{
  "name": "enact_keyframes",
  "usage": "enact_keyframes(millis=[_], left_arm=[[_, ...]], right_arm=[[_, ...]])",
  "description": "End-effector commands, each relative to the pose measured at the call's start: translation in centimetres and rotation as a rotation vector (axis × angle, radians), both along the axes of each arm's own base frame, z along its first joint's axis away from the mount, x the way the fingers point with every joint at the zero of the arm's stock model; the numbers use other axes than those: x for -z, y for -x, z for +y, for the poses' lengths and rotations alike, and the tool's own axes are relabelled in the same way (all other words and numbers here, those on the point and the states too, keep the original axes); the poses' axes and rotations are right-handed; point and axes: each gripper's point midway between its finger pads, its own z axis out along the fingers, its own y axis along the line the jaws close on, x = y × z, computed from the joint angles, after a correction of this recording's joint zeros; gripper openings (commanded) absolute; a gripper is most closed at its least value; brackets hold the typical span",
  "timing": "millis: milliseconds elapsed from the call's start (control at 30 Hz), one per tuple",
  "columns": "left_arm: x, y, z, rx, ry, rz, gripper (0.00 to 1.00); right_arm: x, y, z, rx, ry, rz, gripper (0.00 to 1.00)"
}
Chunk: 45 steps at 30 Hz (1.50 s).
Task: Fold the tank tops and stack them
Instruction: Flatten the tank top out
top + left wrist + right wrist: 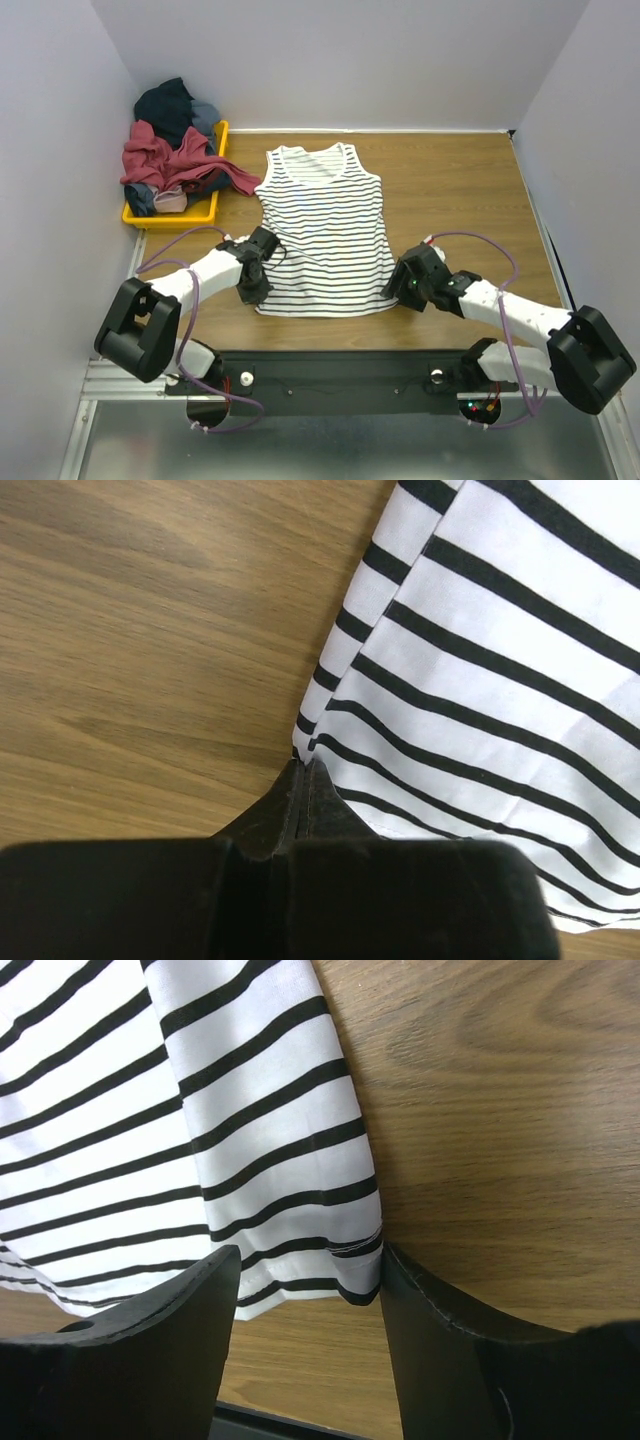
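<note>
Neatly flat striped tank top (325, 225) — left gripper (303, 768) tight-closed, right gripper (308, 1260) agape.

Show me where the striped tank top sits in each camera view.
Top external: striped tank top lies flat mid-table, neckline toward the far wall.
Left wrist: striped tank top fills the right side, its edge running down to bottom centre.
Right wrist: striped tank top fills the upper left, hem corner low centre.
Shared landmark: the wooden table.
</note>
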Motion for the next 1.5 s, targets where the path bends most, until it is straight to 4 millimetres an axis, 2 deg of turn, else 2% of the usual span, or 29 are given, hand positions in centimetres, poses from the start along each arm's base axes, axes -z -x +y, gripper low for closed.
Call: enact_keyframes(millis=[0,100,233,300,400,433,467,500,567,600,633,700,733,800,833,867,900,933,967,1000,1033,1067,1100,1167,1233,1267,1333,1367,1467], left_arm=[[-0.4,0.1,-0.4,0.017,0.032,-0.02,0.0],[-2.4,-1.2,-0.5,0.009,0.055,-0.084,0.0],[-5.6,-3.1,-0.1,-0.016,0.091,-0.186,0.0],[-6.4,-3.5,0.0,-0.02,0.104,-0.216,0.0],[-7.1,-3.8,0.5,-0.03,0.127,-0.245,0.0],[-7.5,-4.0,0.4,-0.025,0.147,-0.263,0.0],[-7.6,-4.1,0.5,-0.026,0.153,-0.269,0.0],[-8.1,-4.5,0.4,-0.015,0.171,-0.288,0.0],[-9.8,-5.5,0.0,-0.004,0.203,-0.346,0.0],[-10.9,-6.3,-0.4,0.015,0.221,-0.395,0.0],[-12.9,-7.2,-1.3,0.039,0.269,-0.448,0.0],[-15.7,-8.4,-2.2,0.065,0.313,-0.52,0.0],[-18.4,-9.4,-2.7,0.086,0.334,-0.585,0.0],[-21.8,-10.3,-3.0,0.098,0.355,-0.666,0.0],[-23.6,-10.7,-3.2,0.107,0.366,-0.712,0.0],[-27.5,-11.3,-3.4,0.123,0.387,-0.8,0.0],[-29.7,-11.6,-3.3,0.127,0.392,-0.849,0.0],[-34.0,-11.8,-3.3,0.131,0.413,-0.941,0.0],[-36.2,-11.8,-3.2,0.131,0.427,-0.987,0.0],[-38.4,-11.7,-3.2,0.132,0.445,-1.039,0.0],[-40.5,-11.4,-3.2,0.135,0.465,-1.084,0.0],[-44.2,-10.7,-3.0,0.134,0.498,-1.164,0.0],[-46.1,-10.3,-3.1,0.132,0.525,-1.208,0.0],[-50.0,-9.1,-3.0,0.138,0.573,-1.294,0.0],[-52.2,-8.5,-2.8,0.132,0.603,-1.339,0.0],[-53.8,-8.1,-2.7,0.131,0.617,-1.37,0.0],[-55.2,-8.0,-2.8,0.119,0.651,-1.394,0.0],[-56.0,-8.0,-2.8,0.112,0.667,-1.406,0.0],[-57.2,-9.3,-3.0,0.068,0.706,-1.442,0.0]], right_arm=[[3.8,3.3,-4.4,0.007,0.21,0.14,0.62],[3.8,3.5,-4.3,-0.002,0.209,0.149,0.57],[3.8,3.3,-4.3,-0.001,0.216,0.151,0.46],[3.9,3.2,-4.3,0.004,0.223,0.153,0.43],[4.4,3.0,-4.4,0.004,0.253,0.172,0.24],[4.1,2.4,-4.3,0.001,0.266,0.159,0.06],[4.1,2.1,-4.4,0.001,0.281,0.159,0.01],[3.9,1.8,-5.0,0.002,0.317,0.148,0.0],[1.9,-0.1,-4.5,0.006,0.327,0.092,0.0],[0.4,-1.0,-4.6,0.008,0.337,0.046,0.0],[-1.8,-2.5,-3.9,0.018,0.314,-0.016,0.0],[-5.7,-4.4,-3.6,0.028,0.298,-0.129,0.0],[-9.5,-6.2,-2.6,0.046,0.258,-0.215,0.0],[-13.3,-7.5,-2.6,0.049,0.263,-0.297,0.0],[-15.9,-8.4,-2.8,0.072,0.261,-0.357,0.0],[-19.9,-9.5,-2.4,0.07,0.243,-0.439,0.0],[-22.4,-10.1,-2.2,0.09,0.212,-0.49,0.0],[-24.4,-10.5,-2.4,0.088,0.23,-0.535,0.0],[-26.5,-10.9,-2.5,0.097,0.225,-0.575,0.0],[-31.3,-11.3,-2.7,0.113,0.205,-0.668,0.0],[-33.2,-11.5,-2.9,0.12,0.203,-0.704,0.0],[-35.5,-11.6,-3.1,0.133,0.19,-0.748,0.0],[-39.4,-11.4,-3.6,0.148,0.172,-0.823,0.0],[-42.6,-11.4,-3.7,0.151,0.159,-0.882,0.0],[-45.1,-11.2,-4.0,0.148,0.16,-0.934,0.0],[-47.6,-10.8,-4.5,0.167,0.137,-0.981,0.0],[-49.3,-11.2,-4.4,0.162,0.155,-1.013,0.0],[-51.3,-10.9,-4.7,0.177,0.139,-1.053,0.0],[-51.0,-14.0,-3.8,0.174,0.256,-1.039,0.0]])
